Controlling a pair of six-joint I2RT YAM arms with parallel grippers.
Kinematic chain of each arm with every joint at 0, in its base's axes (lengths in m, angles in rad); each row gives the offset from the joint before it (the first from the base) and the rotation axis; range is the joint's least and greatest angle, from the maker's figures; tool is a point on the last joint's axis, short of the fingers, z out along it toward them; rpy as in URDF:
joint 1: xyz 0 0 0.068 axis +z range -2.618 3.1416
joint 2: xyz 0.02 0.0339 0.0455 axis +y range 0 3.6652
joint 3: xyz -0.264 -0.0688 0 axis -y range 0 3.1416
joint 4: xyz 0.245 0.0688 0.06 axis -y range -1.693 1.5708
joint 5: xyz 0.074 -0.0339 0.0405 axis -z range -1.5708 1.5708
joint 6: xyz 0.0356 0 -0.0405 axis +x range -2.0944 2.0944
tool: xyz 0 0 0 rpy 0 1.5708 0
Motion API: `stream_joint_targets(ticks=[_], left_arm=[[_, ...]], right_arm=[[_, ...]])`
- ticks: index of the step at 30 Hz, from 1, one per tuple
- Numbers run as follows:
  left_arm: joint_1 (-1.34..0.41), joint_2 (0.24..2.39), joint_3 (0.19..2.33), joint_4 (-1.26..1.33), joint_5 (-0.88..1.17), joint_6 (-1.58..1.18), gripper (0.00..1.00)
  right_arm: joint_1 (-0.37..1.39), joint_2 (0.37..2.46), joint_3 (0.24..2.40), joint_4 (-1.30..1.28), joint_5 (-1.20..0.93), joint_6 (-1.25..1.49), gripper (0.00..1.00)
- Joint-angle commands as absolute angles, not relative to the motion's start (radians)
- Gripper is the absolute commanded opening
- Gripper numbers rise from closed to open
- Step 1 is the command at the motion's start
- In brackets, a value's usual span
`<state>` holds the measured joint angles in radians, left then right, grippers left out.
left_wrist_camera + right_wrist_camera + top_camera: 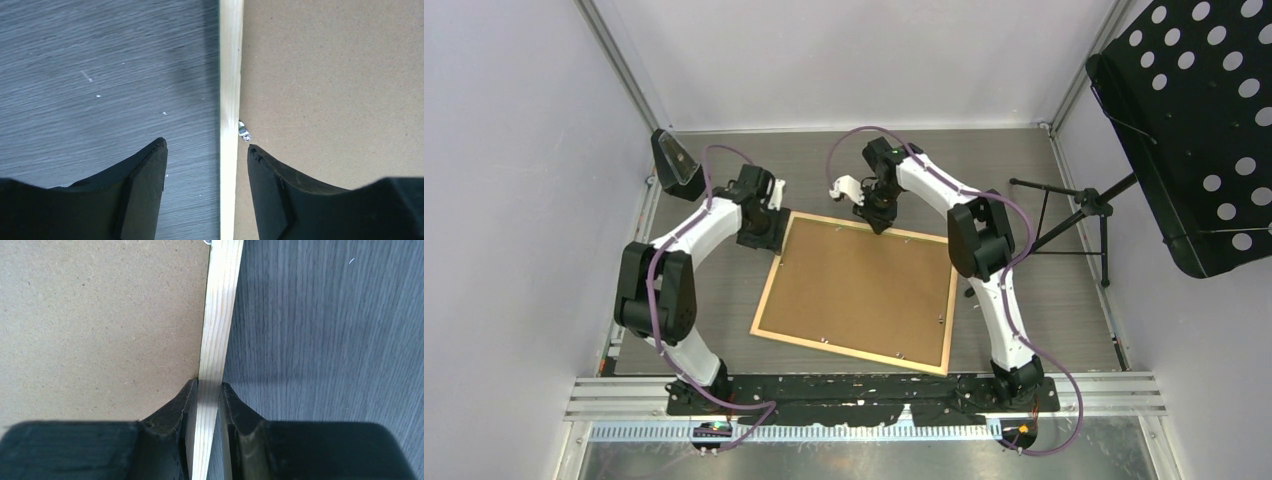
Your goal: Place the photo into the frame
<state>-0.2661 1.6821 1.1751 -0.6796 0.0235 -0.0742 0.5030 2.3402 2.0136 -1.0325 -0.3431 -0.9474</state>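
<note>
The frame (849,354) lies flat on the grey wood-grain counter (1064,310) between the two arms, back side up, so its pale wooden rim shows as a thin border around a plain brown backing board (859,290). Its longer sides run roughly left to right across the counter, and the whole rectangle is turned a little clockwise, so the far-left corner points toward the left arm and the near-right corner toward the base of the right arm. The left pincer (206,146) hangs over the frame's left rim close to the far-left corner. Its two black fingers (145,185) are spread apart on either side of the wooden strip, one over the counter and one over the board, with a clear gap on both sides and nothing in their grip. A small metal tab (243,132) sits on the board right against the rim, just ahead of the finger on the board side. The right pincer (209,385) is at the frame's far rim, its fingers closed tight on the wooden strip, one tip pressed against the board side and the other against the counter side. A black music stand (1194,130) with round holes stands on the counter to the right, and a dark wedge-shaped block (674,160) sits at the far-left corner.
</note>
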Motion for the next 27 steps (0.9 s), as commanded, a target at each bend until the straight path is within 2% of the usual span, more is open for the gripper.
stream_joint_targets(ticks=[1, 13, 16, 20, 21, 27], left_arm=[[-0.211, 1.651, 1.197, -0.695, 0.065, -0.088, 0.61], [-0.131, 1.689, 1.187, -0.708, 0.141, -0.114, 0.64], [-0.126, 1.691, 1.185, -0.708, 0.143, -0.116, 0.64], [-0.118, 1.696, 1.182, -0.704, 0.145, -0.118, 0.64], [-0.118, 1.697, 1.181, -0.703, 0.145, -0.118, 0.64], [-0.112, 1.694, 1.184, -0.7, 0.154, -0.117, 0.64]], right_arm=[[0.546, 2.373, 2.105, -1.037, -0.327, -0.948, 0.06], [0.634, 2.419, 2.25, -1.009, -0.358, -0.943, 0.05], [0.64, 2.417, 2.273, -0.971, -0.354, -0.919, 0.1], [0.641, 2.393, 2.264, -0.901, -0.355, -0.861, 0.33], [0.642, 2.38, 2.248, -0.877, -0.351, -0.841, 0.42], [0.63, 2.309, 2.145, -0.788, -0.304, -0.735, 0.62]])
